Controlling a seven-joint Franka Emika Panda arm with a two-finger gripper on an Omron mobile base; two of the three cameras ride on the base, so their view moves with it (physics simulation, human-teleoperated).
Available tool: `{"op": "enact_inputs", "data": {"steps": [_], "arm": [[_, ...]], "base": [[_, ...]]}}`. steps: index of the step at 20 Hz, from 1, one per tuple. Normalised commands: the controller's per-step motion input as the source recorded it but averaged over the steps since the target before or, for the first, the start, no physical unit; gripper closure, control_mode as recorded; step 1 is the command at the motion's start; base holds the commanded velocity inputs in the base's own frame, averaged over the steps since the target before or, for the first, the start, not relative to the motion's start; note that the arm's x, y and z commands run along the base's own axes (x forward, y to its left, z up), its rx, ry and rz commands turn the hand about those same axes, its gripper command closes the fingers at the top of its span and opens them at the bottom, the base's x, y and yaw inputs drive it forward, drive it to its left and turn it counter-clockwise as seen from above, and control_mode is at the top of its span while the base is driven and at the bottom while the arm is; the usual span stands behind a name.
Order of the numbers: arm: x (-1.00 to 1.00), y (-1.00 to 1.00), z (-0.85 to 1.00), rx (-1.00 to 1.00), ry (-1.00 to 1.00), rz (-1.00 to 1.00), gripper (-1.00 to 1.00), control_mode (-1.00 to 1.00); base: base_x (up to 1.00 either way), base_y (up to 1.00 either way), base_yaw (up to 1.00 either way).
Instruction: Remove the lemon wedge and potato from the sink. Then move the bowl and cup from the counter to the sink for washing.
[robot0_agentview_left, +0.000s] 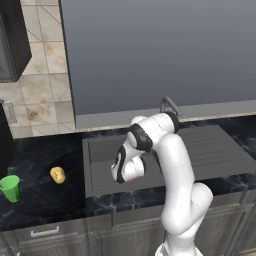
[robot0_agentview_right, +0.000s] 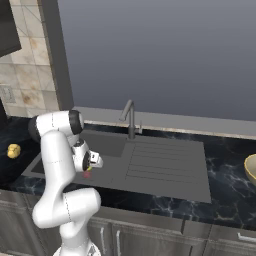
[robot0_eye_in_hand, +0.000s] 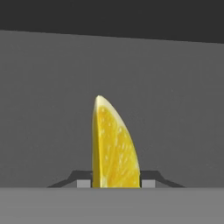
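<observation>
one lemon wedge (robot0_eye_in_hand: 114, 146) stands clamped in the tool (robot0_eye_in_hand: 114, 183), long axis pointing away along the fingers, low inside the sink (robot0_agentview_left: 100, 165); the potato (robot0_agentview_left: 58, 174) already lies on the bench (robot0_agentview_left: 40, 200) left.

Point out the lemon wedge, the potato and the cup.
lemon wedge (robot0_eye_in_hand: 114, 148): hand view, middle of its cut yellow face.
potato (robot0_agentview_left: 58, 174): left base view, centre of the lump on the counter.
cup (robot0_agentview_left: 11, 188): left base view, middle of its green side.
</observation>
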Motion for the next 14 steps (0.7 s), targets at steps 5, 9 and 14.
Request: {"op": "enact_inputs", "data": {"steps": [5,9,14], "arm": [[-0.06,-0.02,0.21,0.00,0.08,0.00,1.00,-1.00],[-0.05,-0.02,0.25,0.00,0.19,0.03,1.00,-1.00],[-0.05,0.00,0.26,0.00,0.14,0.04,1.00,-1.00]], "base": [[0.00,0.00,0.00],[0.00,0.00,0.00],[0.00,0.00,0.00]]}}
